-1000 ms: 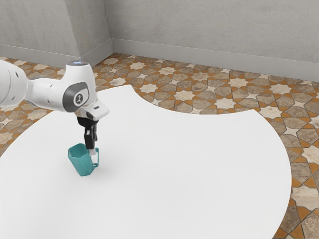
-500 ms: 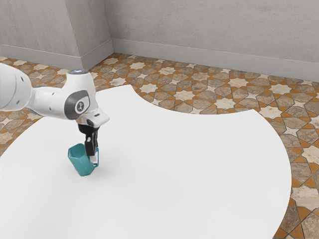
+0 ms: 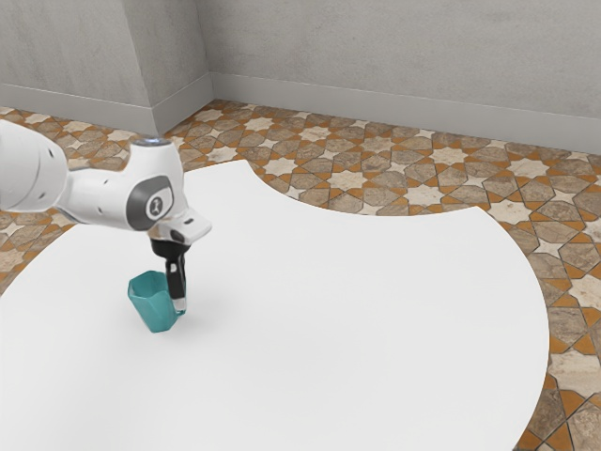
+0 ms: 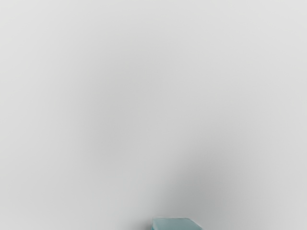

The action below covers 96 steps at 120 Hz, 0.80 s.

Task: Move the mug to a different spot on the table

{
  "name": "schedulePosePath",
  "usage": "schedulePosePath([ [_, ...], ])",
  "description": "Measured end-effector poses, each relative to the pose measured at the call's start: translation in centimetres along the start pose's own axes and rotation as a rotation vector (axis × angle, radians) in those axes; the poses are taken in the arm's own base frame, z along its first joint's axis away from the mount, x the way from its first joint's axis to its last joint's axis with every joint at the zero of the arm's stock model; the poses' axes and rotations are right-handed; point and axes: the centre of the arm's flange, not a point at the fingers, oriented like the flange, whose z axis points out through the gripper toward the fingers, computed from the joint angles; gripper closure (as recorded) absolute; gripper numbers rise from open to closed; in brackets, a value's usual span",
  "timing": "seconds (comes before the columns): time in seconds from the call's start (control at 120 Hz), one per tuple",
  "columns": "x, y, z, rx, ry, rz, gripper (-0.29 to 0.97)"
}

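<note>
Teal mug near table edge, gripper apparently at handle.

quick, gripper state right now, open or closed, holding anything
gripper: low at the teal mug, on its side toward the exterior view's right; open or closed on it cannot be told

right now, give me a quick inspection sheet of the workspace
surface: white table with a curved edge
job's things: teal mug, open side up, on the table toward the exterior view's left
clutter: nothing seen
grippers: black tool low at the mug's handle, on the side toward the exterior view's right; grip cannot be read
cables: nothing seen
surroundings: patterned tile floor, grey walls
</note>
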Motion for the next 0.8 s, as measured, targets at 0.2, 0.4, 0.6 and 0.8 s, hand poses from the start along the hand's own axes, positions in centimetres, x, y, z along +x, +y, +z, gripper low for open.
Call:
schedulePosePath([
  [0.2, 0.10, -0.01, 0.41, -0.004, -0.005, -0.024, 0.02],
  [0.4, 0.16, 0.00, 0.73, -0.006, -0.009, -0.039, 0.10],
  [0.6, 0.22, -0.05, 0.45, 0.000, -0.009, -0.049, 0.29],
  [0.8, 0.11, -0.21, 0.38, 0.006, -0.016, -0.058, 0.42],
])
